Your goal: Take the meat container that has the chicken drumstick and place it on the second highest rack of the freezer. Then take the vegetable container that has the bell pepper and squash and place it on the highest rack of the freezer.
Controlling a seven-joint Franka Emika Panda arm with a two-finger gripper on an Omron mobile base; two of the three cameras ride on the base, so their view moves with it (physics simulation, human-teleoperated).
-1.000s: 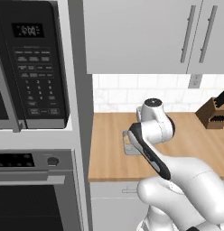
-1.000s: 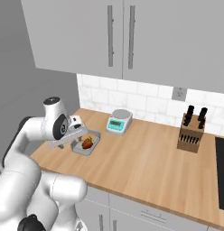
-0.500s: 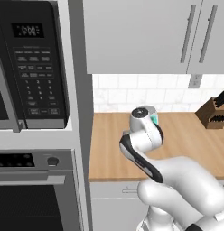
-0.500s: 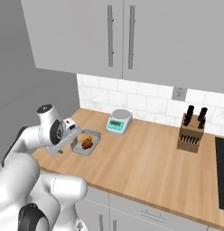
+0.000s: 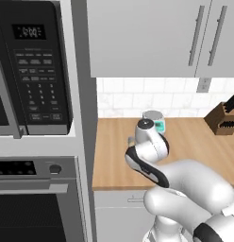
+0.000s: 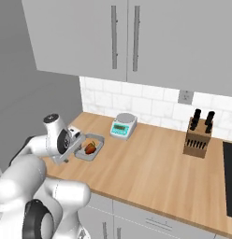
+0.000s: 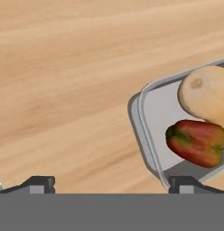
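Counter (image 6: 155, 163) of pale wood carries our vegetable container (image 6: 96, 142) near its left edge, beside the scale (image 6: 123, 126); in it we see the squash (image 7: 205, 94) touching the bell pepper (image 7: 196, 141), and our gripper (image 7: 111, 184) hovers close above, fingers fully spread, gripping nothing

We see even, bright, diffuse rendered light with no glare and only faint soft shadows. All 3 views look slightly soft; the hand view's wood counter (image 7: 64, 90) is blurred.
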